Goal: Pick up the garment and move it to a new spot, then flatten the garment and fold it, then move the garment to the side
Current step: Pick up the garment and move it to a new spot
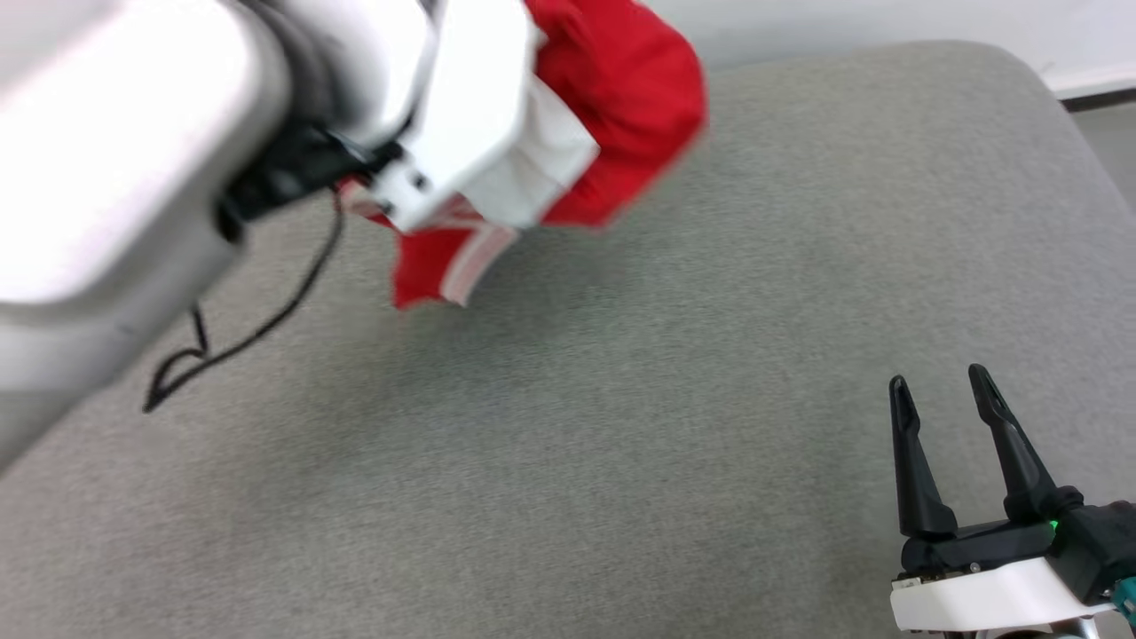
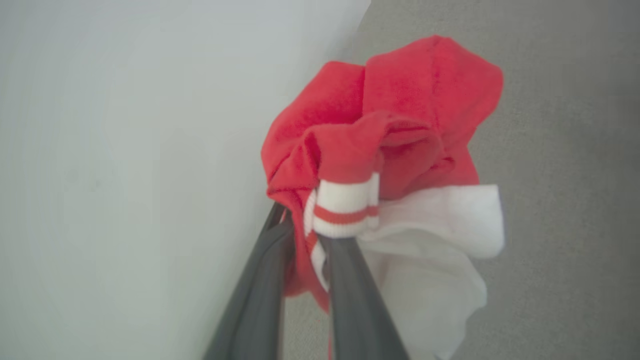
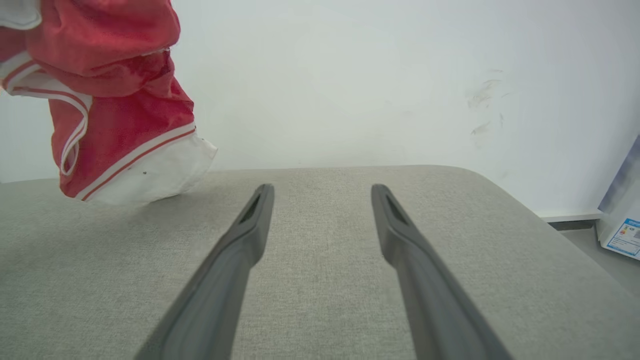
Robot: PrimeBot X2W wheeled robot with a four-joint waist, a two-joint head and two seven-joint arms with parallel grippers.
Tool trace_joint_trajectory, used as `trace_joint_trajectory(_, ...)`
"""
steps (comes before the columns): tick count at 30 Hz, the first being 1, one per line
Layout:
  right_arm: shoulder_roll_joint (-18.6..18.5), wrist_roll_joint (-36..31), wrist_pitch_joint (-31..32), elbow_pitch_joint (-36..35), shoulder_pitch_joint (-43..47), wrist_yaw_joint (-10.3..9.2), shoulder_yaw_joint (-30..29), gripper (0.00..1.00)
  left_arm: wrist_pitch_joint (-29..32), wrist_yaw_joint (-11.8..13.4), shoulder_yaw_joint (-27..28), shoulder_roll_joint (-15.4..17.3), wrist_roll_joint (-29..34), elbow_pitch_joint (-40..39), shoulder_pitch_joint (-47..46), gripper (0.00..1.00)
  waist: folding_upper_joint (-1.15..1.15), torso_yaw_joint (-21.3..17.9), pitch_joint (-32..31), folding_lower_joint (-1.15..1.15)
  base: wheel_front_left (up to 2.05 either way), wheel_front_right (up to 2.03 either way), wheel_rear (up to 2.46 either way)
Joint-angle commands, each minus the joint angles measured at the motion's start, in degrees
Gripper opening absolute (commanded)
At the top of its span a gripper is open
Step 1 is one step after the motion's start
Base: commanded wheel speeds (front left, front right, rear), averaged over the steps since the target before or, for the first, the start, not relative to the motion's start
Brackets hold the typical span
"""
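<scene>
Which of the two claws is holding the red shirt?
The left gripper: it pinches the bunched garment, while the right gripper stands open and empty.

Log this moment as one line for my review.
stage: pick and move | left end effector: shut on bunched red jersey T-shirt, hanging over grey cushion | right end effector: open, empty, well above cushion

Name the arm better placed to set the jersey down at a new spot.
Left. The left gripper is shut on the garment, at its striped trim, hanging it over the grey cushion; the right gripper is open and empty.
</scene>
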Motion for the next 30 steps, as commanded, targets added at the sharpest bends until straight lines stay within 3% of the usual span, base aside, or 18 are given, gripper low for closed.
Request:
trace_joint_trajectory(1,0.1,0.4,-0.1,-0.1,-0.1,-0.04,0.2,1.00,-0.8,0.1,-1.3,-1.0,-0.6,-0.2,1.3,0.00,0.00,-1.4,0.6,0.01,0.00,0.00,0.00)
trace_joint_trajectory(10,0.1,1.3,-0.1,-0.4,-3.2,-0.04,0.8,1.00,-4.1,0.1,-10.8,-8.2,-3.1,1.3,9.1,0.00,0.00,-3.0,6.0,0.01,0.00,0.00,0.00)
trace_joint_trajectory(15,0.1,1.6,-0.1,-0.4,-4.8,-0.04,1.3,1.00,-0.8,0.1,-11.7,-11.2,-0.5,0.7,17.1,0.00,0.00,-3.6,9.4,0.01,0.00,0.00,0.00)
trace_joint_trajectory(25,0.1,2.9,-0.1,-0.4,-7.5,-0.04,1.6,1.00,5.8,0.1,-12.2,-10.0,6.4,-0.8,28.3,0.00,0.00,-4.5,14.3,0.01,0.00,0.00,0.00)
trace_joint_trajectory(29,0.1,2.9,-0.1,-0.2,-8.0,-0.04,1.5,1.00,3.5,0.1,-12.7,-10.3,8.1,0.0,29.8,0.00,0.00,-4.2,14.9,0.01,0.00,0.00,0.00)
trace_joint_trajectory(30,0.1,2.7,-0.1,-0.1,-7.9,-0.04,1.5,1.00,2.3,0.1,-12.6,-10.6,8.4,0.2,29.7,0.41,0.00,-4.0,14.6,0.01,0.00,0.00,0.00)
